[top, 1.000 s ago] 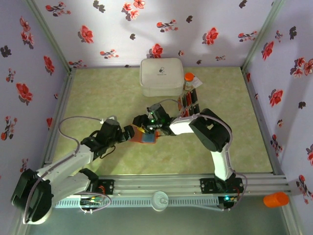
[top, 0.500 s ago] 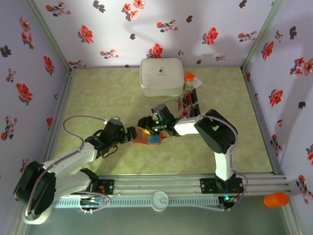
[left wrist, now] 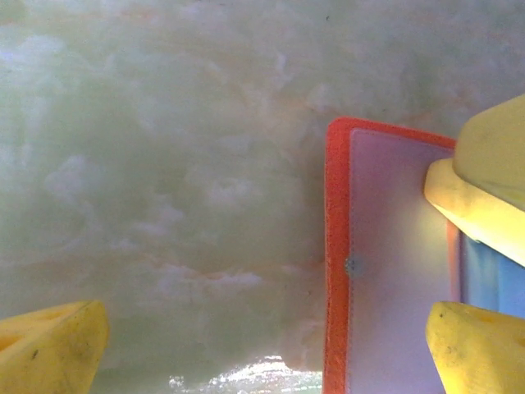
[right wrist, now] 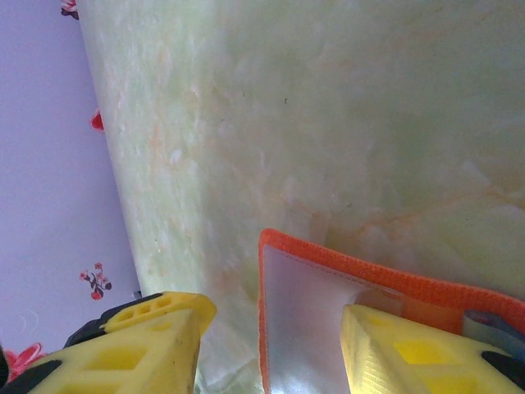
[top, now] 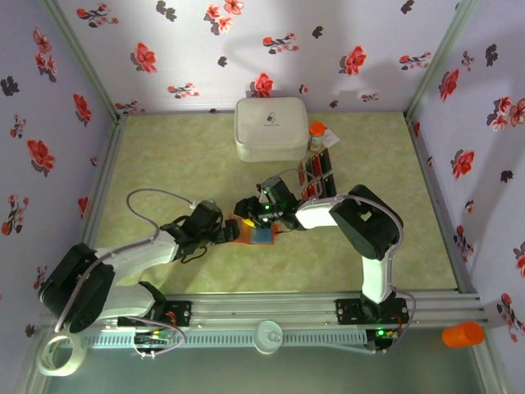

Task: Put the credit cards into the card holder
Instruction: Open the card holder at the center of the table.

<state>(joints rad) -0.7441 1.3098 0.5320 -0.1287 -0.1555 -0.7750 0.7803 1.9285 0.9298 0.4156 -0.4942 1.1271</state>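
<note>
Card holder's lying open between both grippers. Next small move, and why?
Probably close the left gripper on the card holder at its orange edge: its jaws stand wide with that edge between them. The right gripper straddles another edge unclamped, and the credit cards sit apart.

1. The top view looks steeply down from high over the near edge, far enough back to take in the whole table point(top: 164, 156) and its walls point(top: 49, 98).
2. The left wrist view looks straight down past the left hand point(left wrist: 262, 336), very close to the table.
3. The right wrist view is just as close and looks obliquely past the right hand point(right wrist: 275, 336).
4. All three views share the card holder point(top: 256, 232).
</note>
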